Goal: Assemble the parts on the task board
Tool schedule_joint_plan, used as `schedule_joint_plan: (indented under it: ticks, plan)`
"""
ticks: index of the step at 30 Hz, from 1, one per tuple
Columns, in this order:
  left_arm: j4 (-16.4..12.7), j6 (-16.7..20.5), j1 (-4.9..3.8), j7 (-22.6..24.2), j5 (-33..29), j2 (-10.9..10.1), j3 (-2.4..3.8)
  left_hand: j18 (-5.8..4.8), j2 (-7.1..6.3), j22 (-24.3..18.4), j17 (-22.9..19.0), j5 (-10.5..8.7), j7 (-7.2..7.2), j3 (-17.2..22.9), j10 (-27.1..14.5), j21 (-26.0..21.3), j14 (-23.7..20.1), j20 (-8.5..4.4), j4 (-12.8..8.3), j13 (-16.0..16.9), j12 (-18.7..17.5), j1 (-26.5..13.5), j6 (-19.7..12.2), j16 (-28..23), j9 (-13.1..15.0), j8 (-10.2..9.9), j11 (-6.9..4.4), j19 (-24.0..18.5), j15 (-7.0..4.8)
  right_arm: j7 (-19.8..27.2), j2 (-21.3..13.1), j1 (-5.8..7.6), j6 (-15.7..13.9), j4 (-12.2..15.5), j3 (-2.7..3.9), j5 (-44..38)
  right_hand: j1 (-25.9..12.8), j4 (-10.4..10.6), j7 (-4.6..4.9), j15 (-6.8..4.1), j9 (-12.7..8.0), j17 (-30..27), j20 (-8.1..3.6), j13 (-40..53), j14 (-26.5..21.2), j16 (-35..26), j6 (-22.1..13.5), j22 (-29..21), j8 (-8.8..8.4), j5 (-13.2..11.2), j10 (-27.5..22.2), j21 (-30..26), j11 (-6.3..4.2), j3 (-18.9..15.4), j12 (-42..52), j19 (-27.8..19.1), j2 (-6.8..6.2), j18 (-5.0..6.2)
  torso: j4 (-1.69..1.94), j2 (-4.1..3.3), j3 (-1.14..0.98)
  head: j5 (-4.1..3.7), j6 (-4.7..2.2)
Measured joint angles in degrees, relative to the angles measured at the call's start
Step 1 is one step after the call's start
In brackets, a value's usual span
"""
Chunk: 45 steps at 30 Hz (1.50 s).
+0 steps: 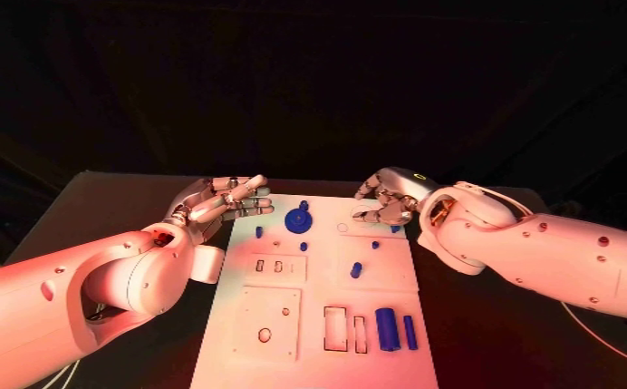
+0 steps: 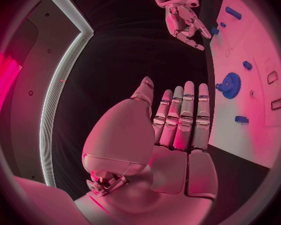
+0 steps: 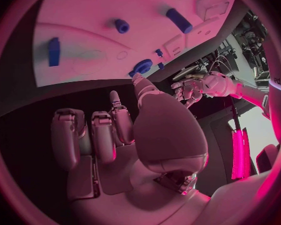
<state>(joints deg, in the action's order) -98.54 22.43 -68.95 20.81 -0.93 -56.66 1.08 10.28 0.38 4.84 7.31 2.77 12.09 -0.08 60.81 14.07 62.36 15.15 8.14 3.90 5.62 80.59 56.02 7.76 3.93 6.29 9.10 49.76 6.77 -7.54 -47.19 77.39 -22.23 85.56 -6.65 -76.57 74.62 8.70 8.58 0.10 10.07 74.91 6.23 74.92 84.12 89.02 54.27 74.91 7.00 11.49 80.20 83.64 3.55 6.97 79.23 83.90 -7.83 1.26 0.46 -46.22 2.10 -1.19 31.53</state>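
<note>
Lying lengthwise along the task board (image 1: 313,353) the blue cylinder (image 1: 387,328), left hand (image 1: 222,199) empty, fingers spread, right hand (image 1: 387,197) empty, fingers curled.

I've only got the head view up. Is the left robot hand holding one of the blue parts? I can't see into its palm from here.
Observer: No. In the left wrist view, the left robot hand has its fingers stretched out straight, and there is nothing in the palm.
Operator: And the right one? Its fingers look bent to me.
Observer: It's empty too. In the right wrist view, the right robot hand has nothing between its thumb and fingers. The thumb tip lines up with the blue gear on the task board.
</note>
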Motion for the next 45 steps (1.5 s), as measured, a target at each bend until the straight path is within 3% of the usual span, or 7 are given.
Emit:
schedule_joint_plan:
  ticks: [9,20,31,45]
  plan:
    - [0.5,0.0,0.0,0.0,0.0,0.3,0.0,0.0,0.0,0.0,0.0,0.0,0.0,0.0,0.0,0.0,0.0,0.0,0.0,0.0,0.0,0.0,0.0,0.0,0.0,0.0,0.0,0.0,0.0,7.3,-7.6,-0.47,1.7,0.0,-0.05,7.6,3.1,-1.9,-0.56,-0.43,-0.2,0.0,-0.22,0.0,0.0,-0.1,0.0,0.0,-0.95,0.0,-0.4,-0.3,-0.43,0.2,-0.5,-0.2,-0.04,0.0,-0.96,0.55,-0.47,-0.05,0.1]
    - [1.2,-0.1,0.02,0.0,0.0,0.7,-0.02,0.0,0.0,0.0,0.0,0.0,-0.01,0.0,0.0,0.0,0.0,0.0,0.0,0.0,0.0,0.0,0.0,0.0,0.0,0.0,0.0,0.0,0.0,11.3,-7.9,-2.53,2.4,-3.9,-0.13,11.2,4.1,-2.4,0.01,-0.43,-0.6,0.0,-0.21,0.0,0.0,-0.2,-1.5,0.0,-2.16,1.1,-1.1,-0.6,0.13,0.1,-0.9,-0.2,-0.11,0.0,-1.58,0.79,-0.97,0.08,0.35]
    - [1.3,-0.2,0.03,0.0,-0.1,0.7,-0.03,0.0,0.0,0.0,0.0,0.0,-0.01,0.0,0.0,0.0,0.0,0.0,0.0,0.0,0.0,0.0,0.0,0.0,0.0,0.0,0.0,0.0,0.0,12.2,-4.9,-4.81,2.3,-6.6,-0.14,11.4,4.6,-2.6,0.17,-0.43,-0.5,0.0,-0.21,0.0,0.0,-0.1,-1.4,0.0,-2.44,2.5,-1.0,-0.6,0.25,0.3,-0.9,-0.2,0.48,0.0,-1.46,0.79,-0.9,0.26,0.88]
    - [1.5,-0.2,0.03,0.0,-0.1,0.7,-0.03,0.0,-0.01,0.0,0.0,0.0,-0.01,0.0,0.0,0.0,0.0,0.0,0.0,0.0,0.0,0.0,0.0,0.0,0.0,0.0,0.0,0.0,0.0,12.4,-2.7,-5.17,1.8,-7.8,-0.12,11.3,4.9,-2.9,0.1,-0.42,-0.4,0.0,-0.21,0.0,0.0,0.1,-0.1,0.0,-2.44,3.3,-0.5,-0.3,0.23,0.9,-0.7,-0.2,0.79,0.0,-1.46,0.78,-0.86,0.44,1.15]
